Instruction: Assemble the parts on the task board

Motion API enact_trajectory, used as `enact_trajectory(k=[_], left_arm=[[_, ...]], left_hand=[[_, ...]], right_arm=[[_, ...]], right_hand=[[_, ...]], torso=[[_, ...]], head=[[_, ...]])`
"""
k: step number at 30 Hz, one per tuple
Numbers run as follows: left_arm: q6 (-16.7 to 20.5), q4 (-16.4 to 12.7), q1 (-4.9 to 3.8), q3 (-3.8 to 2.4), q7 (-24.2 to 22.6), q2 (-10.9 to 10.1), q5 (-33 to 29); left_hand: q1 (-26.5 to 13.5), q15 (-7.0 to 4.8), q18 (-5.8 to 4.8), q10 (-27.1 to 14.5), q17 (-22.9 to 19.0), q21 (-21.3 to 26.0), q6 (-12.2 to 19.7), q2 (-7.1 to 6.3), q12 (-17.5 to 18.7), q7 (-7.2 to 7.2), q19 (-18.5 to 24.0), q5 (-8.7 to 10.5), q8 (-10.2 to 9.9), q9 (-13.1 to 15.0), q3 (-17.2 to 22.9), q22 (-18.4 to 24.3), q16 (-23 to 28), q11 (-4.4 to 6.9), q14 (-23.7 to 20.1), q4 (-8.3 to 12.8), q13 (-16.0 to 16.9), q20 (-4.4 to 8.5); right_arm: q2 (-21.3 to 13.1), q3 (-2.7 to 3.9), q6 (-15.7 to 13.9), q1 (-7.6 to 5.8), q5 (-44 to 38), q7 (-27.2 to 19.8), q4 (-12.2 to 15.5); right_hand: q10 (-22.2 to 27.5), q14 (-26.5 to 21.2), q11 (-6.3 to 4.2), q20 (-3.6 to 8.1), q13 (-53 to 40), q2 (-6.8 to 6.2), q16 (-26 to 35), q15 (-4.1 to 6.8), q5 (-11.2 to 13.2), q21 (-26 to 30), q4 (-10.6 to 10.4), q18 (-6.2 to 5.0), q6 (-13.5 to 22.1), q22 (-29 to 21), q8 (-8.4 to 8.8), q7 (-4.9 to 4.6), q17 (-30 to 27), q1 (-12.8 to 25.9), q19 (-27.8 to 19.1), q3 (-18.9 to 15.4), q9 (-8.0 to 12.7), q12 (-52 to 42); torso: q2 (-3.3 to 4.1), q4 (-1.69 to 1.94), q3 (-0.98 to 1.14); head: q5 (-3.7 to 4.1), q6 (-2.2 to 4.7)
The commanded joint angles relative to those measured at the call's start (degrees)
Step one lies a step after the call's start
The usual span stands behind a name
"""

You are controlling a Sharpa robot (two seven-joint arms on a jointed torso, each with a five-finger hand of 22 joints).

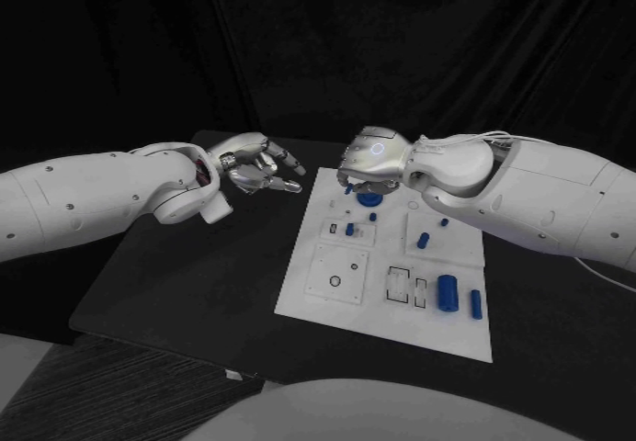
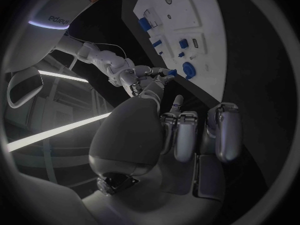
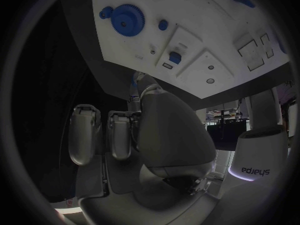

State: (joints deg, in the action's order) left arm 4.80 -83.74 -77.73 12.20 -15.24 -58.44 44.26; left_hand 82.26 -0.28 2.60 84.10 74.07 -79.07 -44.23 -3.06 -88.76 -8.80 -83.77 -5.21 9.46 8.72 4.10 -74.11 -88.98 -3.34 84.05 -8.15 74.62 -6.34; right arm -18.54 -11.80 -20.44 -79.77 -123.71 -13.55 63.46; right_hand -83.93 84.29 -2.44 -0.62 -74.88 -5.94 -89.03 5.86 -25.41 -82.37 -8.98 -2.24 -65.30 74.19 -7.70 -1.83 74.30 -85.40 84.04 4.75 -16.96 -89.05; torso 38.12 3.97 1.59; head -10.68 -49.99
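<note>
Before me a black worktop (image 1: 186, 276) stands against black drapery (image 1: 332, 64) that hangs in folds behind it. Past the near corner I see a strip of dark wood-grain floor (image 1: 119, 395). Off to one side, long bright light strips (image 2: 59, 130) glow.

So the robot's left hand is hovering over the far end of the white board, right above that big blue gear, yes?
Not quite: that is the right hand above the blue gear at the far end of the white board. The head view shows the left hand off the board, over the black table.
</note>
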Motion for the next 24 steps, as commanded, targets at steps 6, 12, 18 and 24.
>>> enact_trajectory(k=[6,12,18,24], left_arm=[[1.4,-1.0,-0.79,-0.04,2.6,-0.4,6.8],[1.8,-1.3,-1.1,-0.04,3.4,-0.6,7.1],[1.6,-1.5,-1.26,-0.04,4.2,-0.6,7.1],[1.6,-1.6,-1.32,-0.04,4.9,-0.6,7.2]], left_hand=[[0.7,0.46,0.04,5.9,15.9,0.5,-0.9,0.36,-1.2,0.09,-0.3,-0.6,1.1,-0.8,-2.9,-12.4,-1.0,-0.41,5.9,-1.3,15.4,-0.1],[0.5,0.36,0.0,5.9,15.9,0.3,-1.4,0.67,-1.2,0.2,-0.5,-1.05,1.3,-0.9,-3.2,-12.5,-1.0,-0.32,5.9,-1.9,15.4,-0.03],[0.3,0.3,-0.04,5.9,15.9,0.1,-1.7,0.75,-1.2,0.27,-0.6,-1.03,1.5,-1.0,-3.4,-12.5,-1.0,-0.25,5.9,-2.2,15.4,0.03],[0.4,0.22,-0.07,5.9,15.9,0.0,-2.1,0.91,-1.2,0.38,-0.7,-1.2,1.7,-1.1,-3.5,-12.6,-1.0,-0.17,5.9,-2.5,15.4,0.1]], right_arm=[[3.5,0.06,3.2,0.24,-8.0,-1.9,-4.2],[5.8,0.06,4.0,1.09,-9.8,-2.1,-6.9],[7.7,0.06,4.5,2.28,-10.3,-2.1,-8.7],[8.9,0.07,4.4,3.39,-10.5,-1.4,-10.1]], right_hand=[[-6.1,5.7,0.11,-0.43,-15.1,2.12,-1.0,-0.57,0.2,-2.6,0.9,0.99,0.2,14.1,-0.02,0.68,15.7,0.5,3.2,1.5,-1.8,-1.0],[-6.1,5.7,0.1,-0.5,-15.1,2.22,-1.0,-0.66,0.2,-2.8,1.0,1.05,0.5,14.2,0.24,0.72,15.7,0.7,3.3,1.6,-1.8,-1.0],[-6.1,5.7,0.13,-0.56,-15.1,2.3,-1.0,-0.74,0.2,-2.9,1.1,1.07,0.7,14.2,0.46,0.73,15.7,0.8,3.3,1.6,-1.8,-1.0],[-6.1,5.7,0.13,-0.6,-15.1,2.32,-1.0,-0.78,0.2,-2.9,1.2,1.1,0.9,14.3,0.59,0.73,15.7,0.9,3.4,1.6,-1.8,-1.0]], torso=[[0.54,2.12,-0.61],[0.62,3.03,-1.06],[0.68,3.5,-1.44],[0.54,3.51,-1.46]], head=[[2.27,-0.01],[3.0,-0.01],[3.62,-0.01],[3.47,-0.01]])
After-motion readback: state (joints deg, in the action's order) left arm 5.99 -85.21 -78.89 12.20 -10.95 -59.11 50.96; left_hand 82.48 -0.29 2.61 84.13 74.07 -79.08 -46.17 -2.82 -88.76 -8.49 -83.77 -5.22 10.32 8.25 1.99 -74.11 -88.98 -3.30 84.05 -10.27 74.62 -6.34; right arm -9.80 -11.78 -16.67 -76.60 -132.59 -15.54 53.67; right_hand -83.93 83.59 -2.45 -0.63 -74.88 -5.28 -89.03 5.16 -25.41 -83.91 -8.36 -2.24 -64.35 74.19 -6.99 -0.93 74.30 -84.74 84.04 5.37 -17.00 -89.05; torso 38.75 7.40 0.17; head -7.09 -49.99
